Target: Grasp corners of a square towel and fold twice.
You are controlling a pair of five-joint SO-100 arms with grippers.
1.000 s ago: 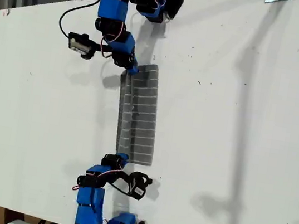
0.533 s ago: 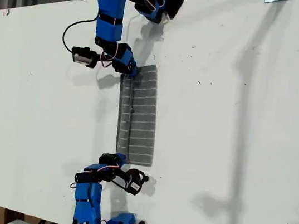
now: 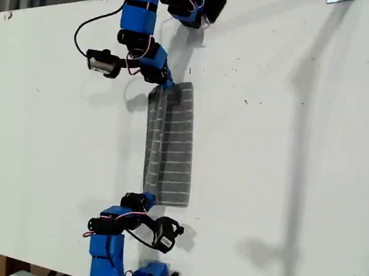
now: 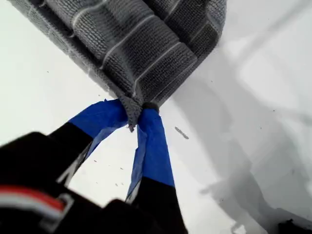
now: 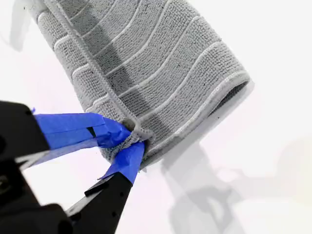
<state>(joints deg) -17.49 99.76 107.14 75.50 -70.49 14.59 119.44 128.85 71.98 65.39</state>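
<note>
gripping the towel (image 3: 170, 143), each claw shows plain blue tape.

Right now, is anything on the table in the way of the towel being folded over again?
Nothing visible. The towel lies folded once on the bare white table, pinched at each end by my first gripper and my second gripper; no other object lies near it.

Bright, even light washes my white table (image 3: 292, 161) nearly to glare; soft arm shadows stretch across it, and both wrist views blur close up.
</note>
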